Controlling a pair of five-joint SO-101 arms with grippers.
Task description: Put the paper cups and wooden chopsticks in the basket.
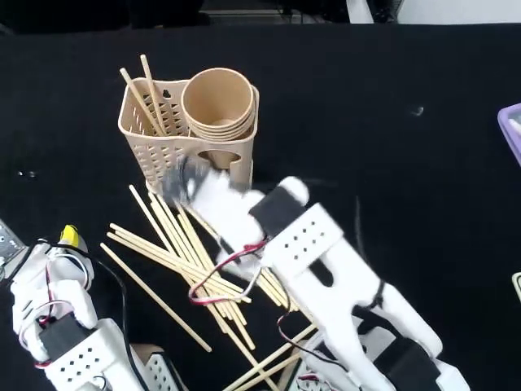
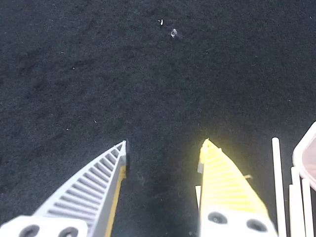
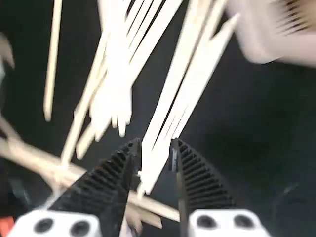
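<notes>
Right pincer (image 3: pixel 155 142) above pale slim wooden chopsticks (image 3: pixel 185 89), tan nested paper cups (image 1: pixel 217 99) in basket (image 1: pixel 159 151)

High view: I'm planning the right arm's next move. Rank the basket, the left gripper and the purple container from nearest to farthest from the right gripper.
1. Basket, right beside the right gripper.
2. Left gripper, toward the lower left.
3. Purple container, at the right edge.

black cloth table (image 1: pixel 423 163), pale wall (image 1: pixel 456 10) behind it.
</notes>
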